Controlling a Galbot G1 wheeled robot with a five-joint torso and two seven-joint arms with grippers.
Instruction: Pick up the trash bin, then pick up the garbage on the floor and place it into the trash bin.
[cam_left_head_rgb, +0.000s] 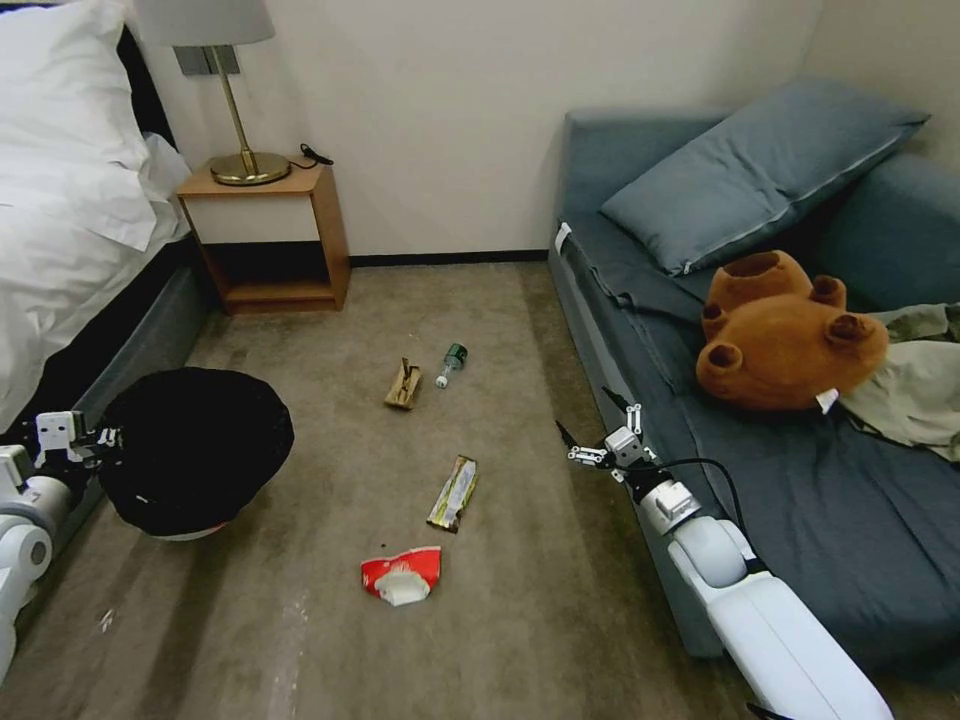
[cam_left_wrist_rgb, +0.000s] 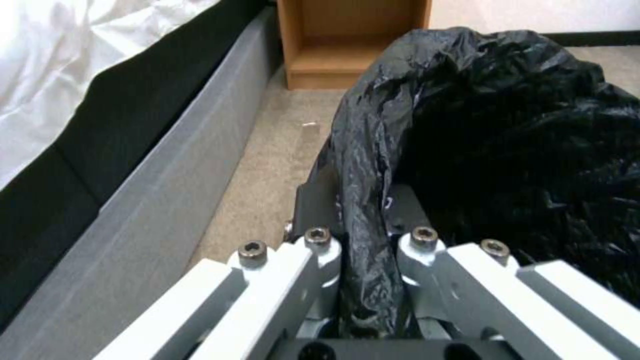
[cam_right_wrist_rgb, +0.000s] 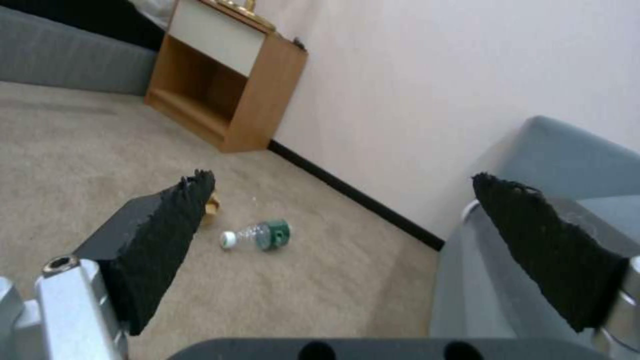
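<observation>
The black bag (cam_left_head_rgb: 195, 445) hides nearly all of the trash bin (cam_left_head_rgb: 190, 533); its inside is unreadable.

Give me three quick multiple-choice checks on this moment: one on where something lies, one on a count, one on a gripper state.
1. Where is the plush bear?
A. on the sofa
B. on the bed
C. on the nightstand

2. How many litter pieces lie on the carpet?
A. two
B. four
C. six

3. What is the left gripper doing?
A. hanging open over the floor
B. shut on the trash bin
C. holding the bottle

Key: 1 A, it lies on the grey sofa. 2 B: red-and-white wrapper, gold wrapper, tan scrap, bottle. 3 B, its fingers pinch the trash bin at the bagged rim.
</observation>
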